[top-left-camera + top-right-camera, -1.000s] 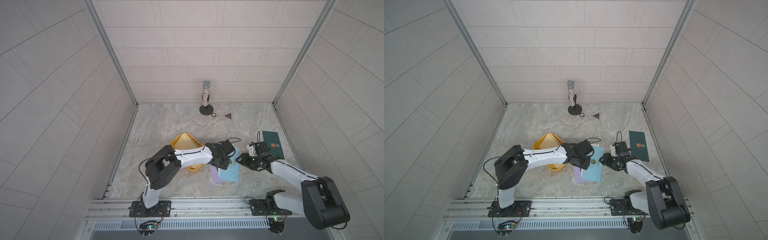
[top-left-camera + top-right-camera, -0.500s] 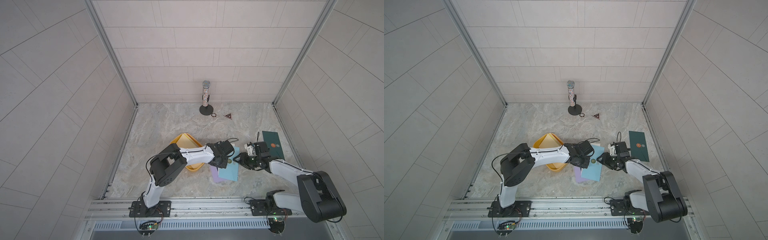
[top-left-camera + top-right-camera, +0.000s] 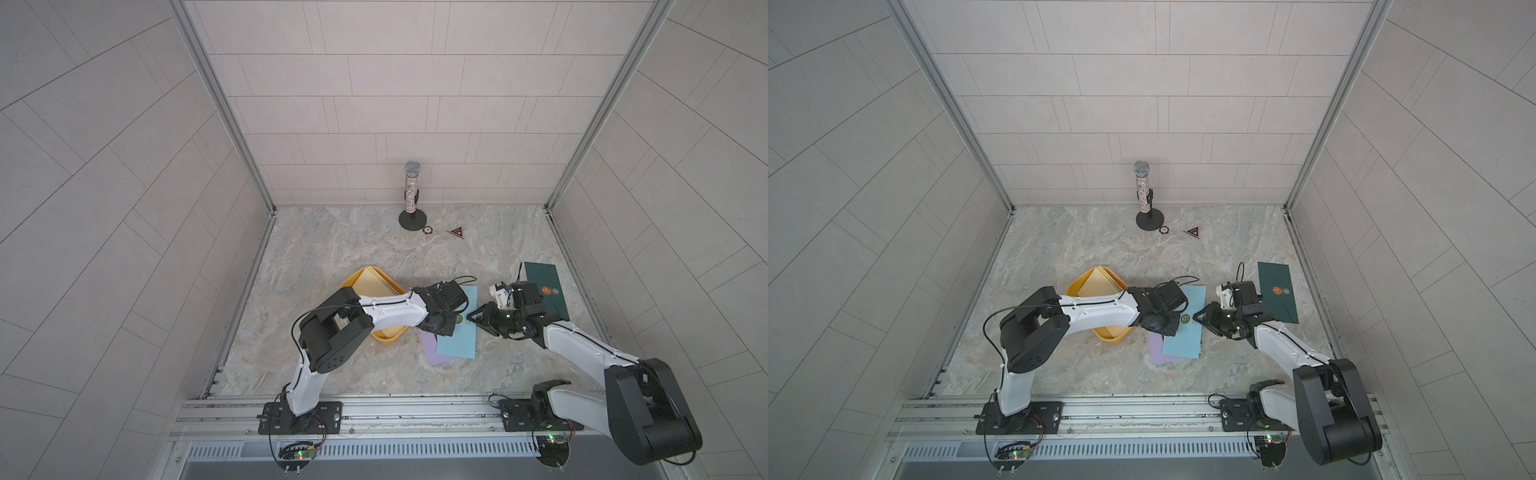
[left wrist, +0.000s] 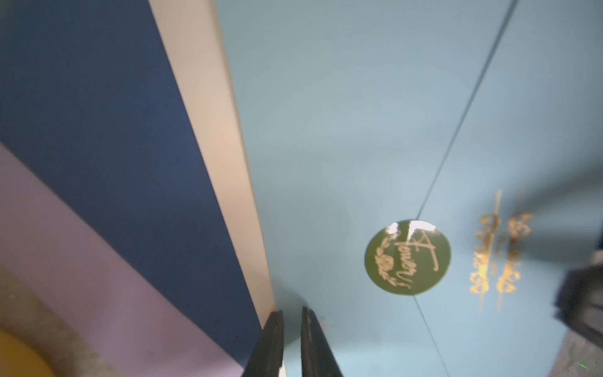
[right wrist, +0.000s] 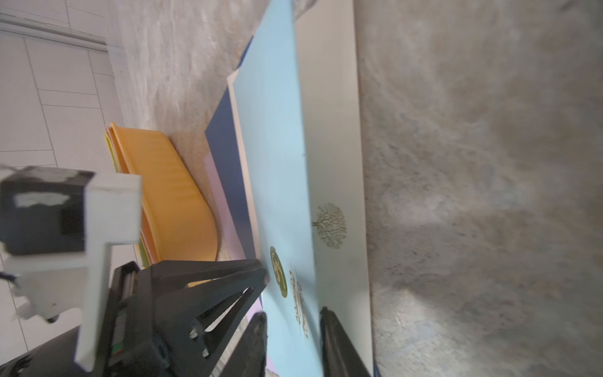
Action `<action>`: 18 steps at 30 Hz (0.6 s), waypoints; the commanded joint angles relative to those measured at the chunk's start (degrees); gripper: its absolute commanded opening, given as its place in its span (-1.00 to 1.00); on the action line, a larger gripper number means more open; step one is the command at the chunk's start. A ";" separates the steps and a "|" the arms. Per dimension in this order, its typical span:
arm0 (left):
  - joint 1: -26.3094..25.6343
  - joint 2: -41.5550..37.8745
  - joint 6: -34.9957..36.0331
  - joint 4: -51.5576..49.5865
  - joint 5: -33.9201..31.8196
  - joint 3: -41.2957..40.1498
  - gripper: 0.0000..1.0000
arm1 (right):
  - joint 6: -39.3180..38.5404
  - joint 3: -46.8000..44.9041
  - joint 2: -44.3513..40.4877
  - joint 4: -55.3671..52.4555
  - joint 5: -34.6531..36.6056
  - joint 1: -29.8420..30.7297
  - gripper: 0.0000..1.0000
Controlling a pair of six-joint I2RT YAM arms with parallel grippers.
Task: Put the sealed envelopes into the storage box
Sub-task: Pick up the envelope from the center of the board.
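Currently the left gripper (image 4: 291, 313) is pinching the light blue envelope (image 3: 457, 345) at its edge nearest the storage box (image 3: 388, 338), jaws pressing almost together. The right gripper (image 5: 293, 318) is straddling the edge farthest from the box, jaws standing apart. That envelope is topping a stack (image 3: 430, 353) just beside the box, which is holding yellow envelopes (image 3: 370, 286); a dark green envelope (image 3: 540, 276) is lying well apart from it
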 commanded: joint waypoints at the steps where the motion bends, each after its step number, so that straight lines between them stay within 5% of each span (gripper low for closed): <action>1: 0.33 1.16 0.04 -1.02 -0.64 -1.89 -0.61 | 0.38 1.00 -2.18 -2.29 -0.11 -0.04 -0.41; 13: 0.34 0.34 0.08 0.30 0.23 -2.65 -0.60 | 0.72 -0.81 3.15 2.85 -2.41 0.67 -0.55; 18: 0.34 -1.16 0.39 0.39 0.33 -2.88 -0.59 | -0.60 0.47 4.21 2.37 -2.23 0.67 -0.81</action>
